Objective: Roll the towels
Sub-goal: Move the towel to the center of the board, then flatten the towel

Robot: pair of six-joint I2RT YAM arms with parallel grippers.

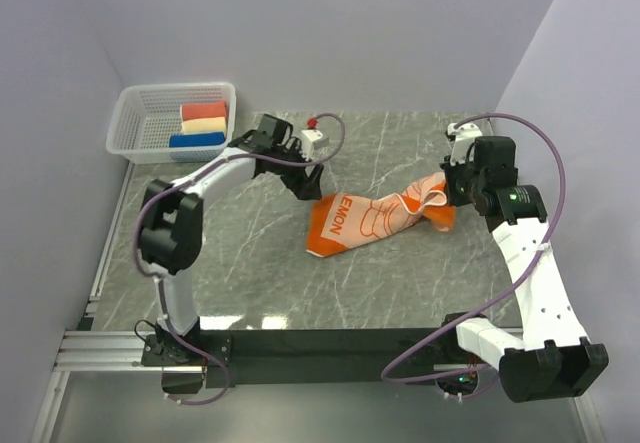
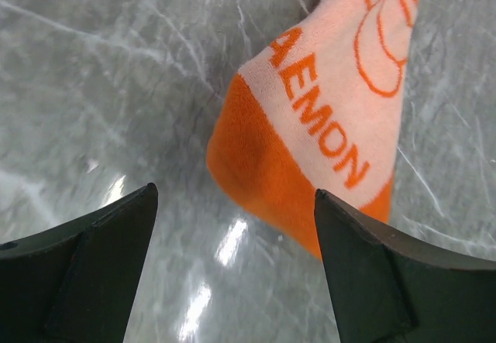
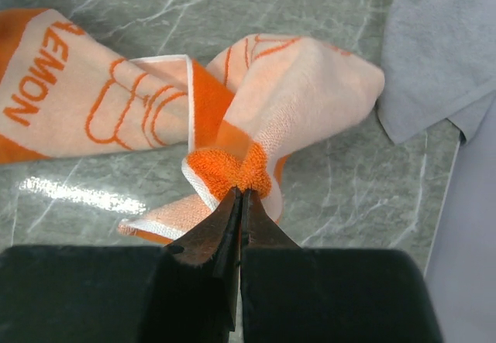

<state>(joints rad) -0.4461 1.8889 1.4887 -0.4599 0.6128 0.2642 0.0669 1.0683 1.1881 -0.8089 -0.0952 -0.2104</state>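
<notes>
Right gripper [image 3: 242, 194] pinched shut on bunched dark end of orange towel [image 3: 310, 87] lying across table [image 1: 250, 263], left gripper [image 2: 234, 204] wide open, empty, beside lettered end: I'd grab that hem square, pull flat before rolling.

In the top view the left arm [image 1: 205, 183] rises from its base at the lower left, folds at a black joint in the left middle of the frame, and reaches up and right toward the centre. The left gripper [image 1: 305, 185] points down at the table, its two dark fingers [image 2: 93, 265] spread wide apart (both fill the bottom corners of the wrist view). The right arm [image 1: 530, 283] climbs from the lower right corner up the right side, its wrist turned inward. The right gripper [image 1: 447, 195] has its jaws pressed tight together, pinching a bunched fold of the orange towel [image 3: 294, 87].
</notes>
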